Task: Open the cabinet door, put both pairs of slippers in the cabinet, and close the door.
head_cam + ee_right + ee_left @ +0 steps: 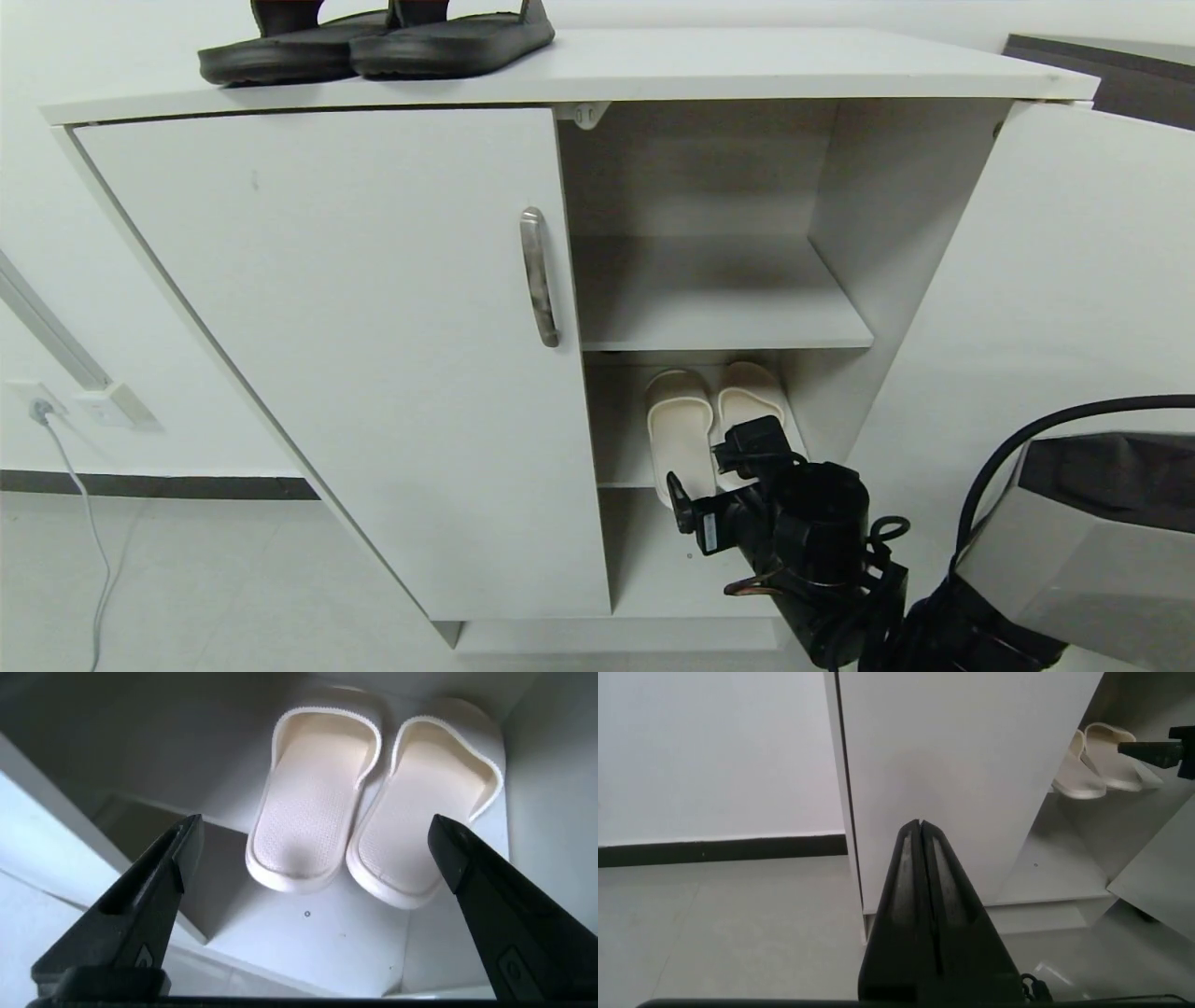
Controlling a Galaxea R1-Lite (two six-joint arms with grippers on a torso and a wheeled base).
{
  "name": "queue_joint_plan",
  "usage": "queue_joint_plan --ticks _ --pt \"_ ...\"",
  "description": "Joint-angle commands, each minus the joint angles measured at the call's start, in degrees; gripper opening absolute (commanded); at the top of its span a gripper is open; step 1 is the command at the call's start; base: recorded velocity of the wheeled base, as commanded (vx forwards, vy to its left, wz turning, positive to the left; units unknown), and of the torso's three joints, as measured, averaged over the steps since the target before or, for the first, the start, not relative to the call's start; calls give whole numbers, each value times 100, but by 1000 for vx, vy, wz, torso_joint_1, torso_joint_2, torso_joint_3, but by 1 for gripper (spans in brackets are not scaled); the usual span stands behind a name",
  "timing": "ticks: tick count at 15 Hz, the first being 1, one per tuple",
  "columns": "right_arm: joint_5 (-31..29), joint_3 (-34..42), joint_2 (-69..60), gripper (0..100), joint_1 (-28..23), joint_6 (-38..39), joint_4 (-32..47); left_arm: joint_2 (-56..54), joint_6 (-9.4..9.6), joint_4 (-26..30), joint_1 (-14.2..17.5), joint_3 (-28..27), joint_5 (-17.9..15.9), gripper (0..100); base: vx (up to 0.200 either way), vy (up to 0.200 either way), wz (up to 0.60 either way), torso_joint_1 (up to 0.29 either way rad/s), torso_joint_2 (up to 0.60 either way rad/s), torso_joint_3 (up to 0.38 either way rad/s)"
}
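So your right gripper (714,467) is spread wide with nothing in it. It sits just in front of the cabinet's (747,65) open right half, level with the middle shelf (616,439). In the right wrist view the two fingers (140,915) stand off to either side of the cream slippers (680,420), and neither one is touching them.

Your left gripper (920,859) is the opposite. Its fingers are pressed flat together with nothing between them. It's well above the floor (719,915), pointing at the foot of the closed left door (327,327) and well apart from the other arm.

Now the cabinet itself. The right door (1055,280) is swung open towards you, and the left one is flush, with its metal handle (539,277) along the inner edge. The cream pair lies side by side on the middle shelf, up against the right wall, and the near ends look like they poke a bit past the shelf's front edge. The upper shelf (709,289) sits just above them.

The black slippers (373,47) are up on the cabinet top, at the back left, lying next to each other with their sides touching.
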Motion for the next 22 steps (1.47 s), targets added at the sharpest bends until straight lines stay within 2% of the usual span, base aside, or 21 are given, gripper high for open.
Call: queue_joint_plan --ticks 1,7,19,22 --pt "87 87 -93 100 27 2 -4 9 -4 -1 7 -1 -9 0 0 0 0 0 0 0" --pt "114 210 -84 100 88 2 -21 9 -4 -1 7 -1 -9 0 -167 0 0 2 4 2" --pt "114 228 -76 100 106 2 -188 9 14 8 -2 -1 -18 0 0 0 0 0 0 0" --pt "114 228 -76 100 97 2 -179 9 14 8 -2 -1 -18 0 0 0 0 4 6 149"
